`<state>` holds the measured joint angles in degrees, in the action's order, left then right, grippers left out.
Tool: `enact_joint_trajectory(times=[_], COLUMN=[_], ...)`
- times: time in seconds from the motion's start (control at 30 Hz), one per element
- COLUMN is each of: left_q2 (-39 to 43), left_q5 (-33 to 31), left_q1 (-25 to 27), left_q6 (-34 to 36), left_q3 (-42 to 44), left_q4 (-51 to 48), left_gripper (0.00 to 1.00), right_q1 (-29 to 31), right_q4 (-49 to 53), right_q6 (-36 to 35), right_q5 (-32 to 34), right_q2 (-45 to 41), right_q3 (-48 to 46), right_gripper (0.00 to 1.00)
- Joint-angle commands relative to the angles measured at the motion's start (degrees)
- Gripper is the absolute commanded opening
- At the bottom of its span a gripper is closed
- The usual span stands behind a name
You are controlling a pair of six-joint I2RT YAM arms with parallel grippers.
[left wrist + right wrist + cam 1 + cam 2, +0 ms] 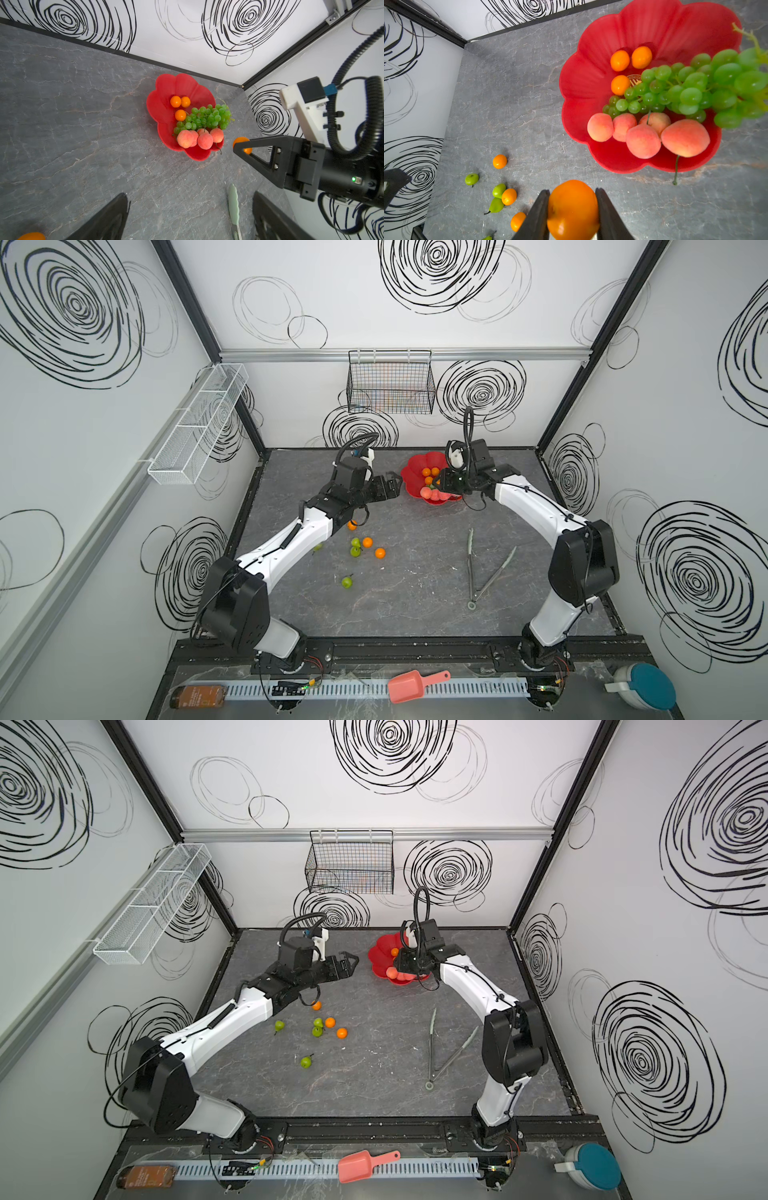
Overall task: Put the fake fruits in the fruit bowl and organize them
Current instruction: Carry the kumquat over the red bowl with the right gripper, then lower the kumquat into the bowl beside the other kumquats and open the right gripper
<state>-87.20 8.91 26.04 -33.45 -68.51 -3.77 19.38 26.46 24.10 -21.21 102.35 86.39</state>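
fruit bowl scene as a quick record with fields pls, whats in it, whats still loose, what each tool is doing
bowl: red, flower-shaped, near the back of the table
in bowl: three oranges, five peaches, one bunch of grapes
loose on table: three more oranges, four pears
right tool: shut on an orange, raised near the bowl
left tool: open, empty
other: tongs lying on the table
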Motion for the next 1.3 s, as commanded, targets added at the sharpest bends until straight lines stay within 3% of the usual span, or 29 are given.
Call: enact_joint_trajectory(times=[0.0, 0.27, 0.77, 1.03, 1.27], left_q2=[-2.85, -5.89, -9.19, -11.92, -12.47], left_q5=[-0.28, 3.71, 16.59, 19.96, 20.81], left_q1=[-0.63, -3.21, -7.71, -7.97, -7.94], left_q6=[0.14, 2.36, -6.10, -11.31, -12.25], left_q3=[-4.80, -3.64, 1.70, 3.73, 3.56], left_q4=[3.09, 7.41, 21.01, 28.25, 28.66], left_gripper=[0.96, 0.96, 0.96, 0.96, 0.96], right_q1=[-1.30, -2.57, -1.71, -2.06, -2.60], right_q4=[4.02, 5.60, 4.83, 2.26, 2.31], right_q6=[-2.37, -1.75, 2.89, 4.51, 5.55], right_q5=[-1.06, -2.88, -1.85, -0.74, -1.00], right_q2=[3.55, 12.45, 28.99, 35.59, 40.16], right_q3=[5.86, 16.14, 31.89, 37.66, 41.93], right_gripper=[0.34, 0.34, 0.33, 0.33, 0.34])
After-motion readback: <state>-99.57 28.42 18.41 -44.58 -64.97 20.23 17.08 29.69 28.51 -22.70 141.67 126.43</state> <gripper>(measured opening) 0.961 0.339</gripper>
